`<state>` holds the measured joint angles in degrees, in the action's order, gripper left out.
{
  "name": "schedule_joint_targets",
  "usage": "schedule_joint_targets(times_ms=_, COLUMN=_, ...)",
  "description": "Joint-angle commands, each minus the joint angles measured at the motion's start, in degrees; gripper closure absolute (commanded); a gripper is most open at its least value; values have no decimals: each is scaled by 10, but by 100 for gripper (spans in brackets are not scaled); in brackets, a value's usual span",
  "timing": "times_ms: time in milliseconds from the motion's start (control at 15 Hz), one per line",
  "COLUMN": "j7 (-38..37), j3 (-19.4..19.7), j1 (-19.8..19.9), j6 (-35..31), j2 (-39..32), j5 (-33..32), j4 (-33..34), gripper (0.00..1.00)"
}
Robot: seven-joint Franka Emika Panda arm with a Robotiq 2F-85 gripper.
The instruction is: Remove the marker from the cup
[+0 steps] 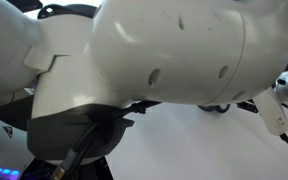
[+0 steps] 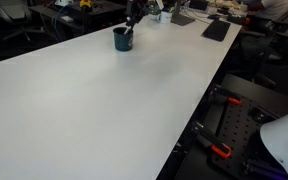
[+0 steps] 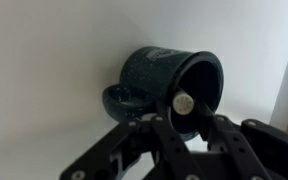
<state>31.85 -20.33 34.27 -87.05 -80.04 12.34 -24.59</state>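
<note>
The cup [image 3: 159,75] is a dark speckled mug with a loop handle; in the wrist view I look into its mouth. The marker [image 3: 184,102] shows end-on as a pale round tip at the mouth. My gripper [image 3: 185,118] has its two black fingers open on either side of the marker. In an exterior view the cup [image 2: 121,40] stands at the far end of the white table [image 2: 104,100], with the gripper [image 2: 131,27] right above its rim. The marker's body is hidden.
In an exterior view the robot's white arm [image 1: 164,50] fills nearly the whole picture. Cluttered dark objects [image 2: 216,28] lie at the table's far end. The table's right edge drops to black equipment with orange clamps [image 2: 219,150].
</note>
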Motion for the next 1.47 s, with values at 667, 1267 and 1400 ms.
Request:
schedule_joint_targets(times_ms=667, j7=-22, j3=-6, j1=9, j6=-1, j2=10, j5=6, j4=-15, gripper=98)
schedule_joint_targets(times_ms=1267, j7=-18, j3=-4, j1=8, j6=-9, j2=12, j5=3, j4=-4, gripper=95)
schedule_joint_targets(times_ms=1400, j7=-13, j3=-3, j1=7, j6=-13, j2=14, j5=1, j4=1, gripper=95)
